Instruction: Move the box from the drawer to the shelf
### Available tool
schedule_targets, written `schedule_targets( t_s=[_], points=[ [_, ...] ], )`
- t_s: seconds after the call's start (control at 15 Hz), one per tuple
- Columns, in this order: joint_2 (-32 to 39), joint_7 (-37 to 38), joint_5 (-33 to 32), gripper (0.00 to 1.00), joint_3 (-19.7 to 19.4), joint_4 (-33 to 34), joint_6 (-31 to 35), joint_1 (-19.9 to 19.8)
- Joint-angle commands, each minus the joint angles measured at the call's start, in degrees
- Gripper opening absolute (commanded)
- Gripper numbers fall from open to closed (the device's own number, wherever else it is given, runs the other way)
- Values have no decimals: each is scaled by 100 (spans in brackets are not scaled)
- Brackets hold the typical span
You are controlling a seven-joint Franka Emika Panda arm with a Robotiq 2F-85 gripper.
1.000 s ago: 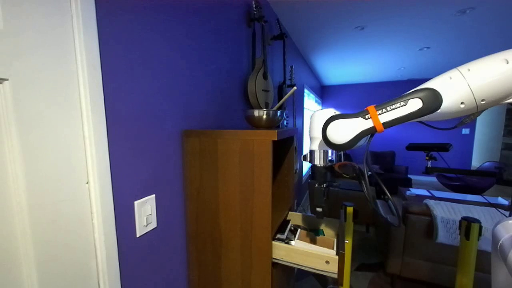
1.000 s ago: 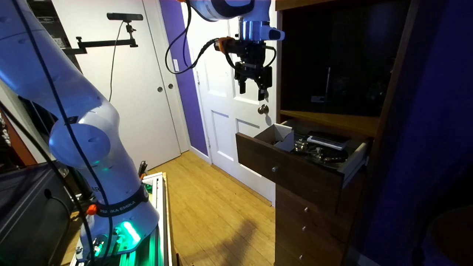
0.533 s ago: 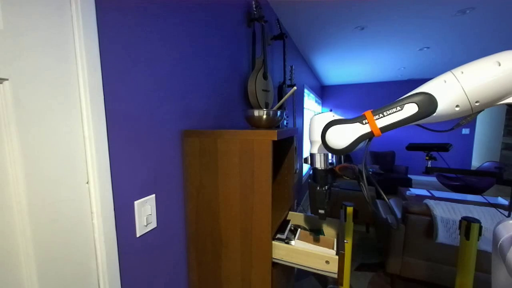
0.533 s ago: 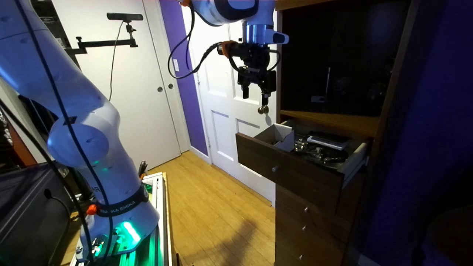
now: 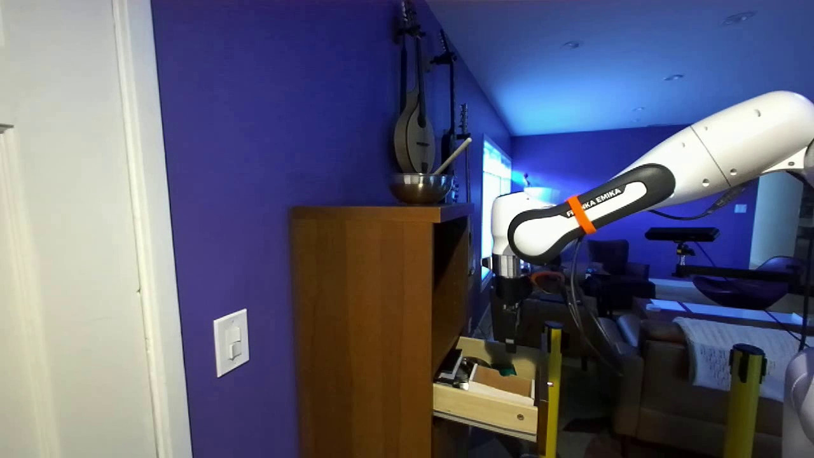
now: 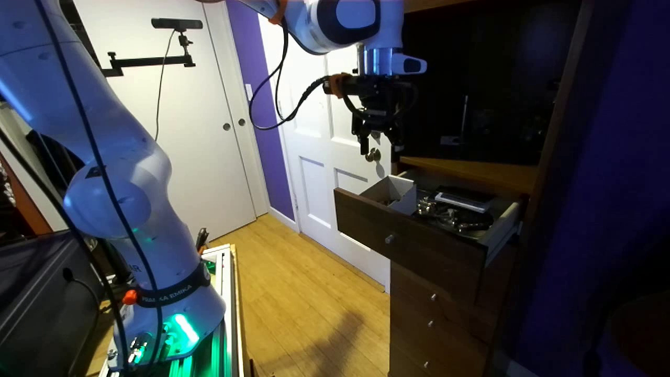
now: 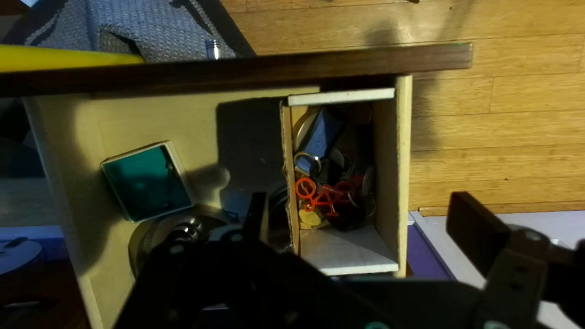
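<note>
The box point(image 6: 405, 203) is whitish and open-topped. It sits inside the pulled-out drawer point(image 6: 413, 243), in the front corner. In the wrist view the box point(image 7: 349, 249) holds keyrings, a red bicycle trinket and other small things, and stands against the drawer's pale side wall point(image 7: 404, 151). The box point(image 5: 505, 381) and the drawer's pale side point(image 5: 483, 407) also show in an exterior view. My gripper point(image 6: 381, 152) is open and empty above the box, fingers down. In the wrist view the gripper's fingers point(image 7: 358, 205) are spread wider than the box. The shelf point(image 6: 487, 78) is the dark recess above the drawer.
In the drawer, a teal-topped box point(image 7: 148, 183), a dark flat item point(image 7: 249, 141) and metal parts point(image 6: 445, 212) lie beside the box. A metal bowl point(image 5: 421, 189) stands on the cabinet top. A yellow post point(image 5: 553, 388) stands by the drawer front.
My gripper has moved down and toward the cabinet, staying open. The box and drawer have not moved.
</note>
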Motion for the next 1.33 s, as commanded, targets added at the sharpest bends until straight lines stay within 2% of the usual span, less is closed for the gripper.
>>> schedule_targets(
  t_s=[0.0, 0.6, 0.87, 0.93, 1.07, 1.2, 1.27],
  points=[
    [239, -406, -58, 100, -89, -39, 501, -42],
    [872, -1431, 272, 100, -211, -89, 1279, -93],
    [1140, -1660, 418, 99, -195, -93, 1731, -138],
    [1218, -1692, 436, 97, -196, -86, 1830, -158],
    [1335, -1746, 501, 75, -185, -71, 2020, -197],
    [1416, -1854, 619, 64, -161, -65, 2201, -239],
    [1449, -1899, 670, 54, -148, -61, 2267, -256]
  ],
)
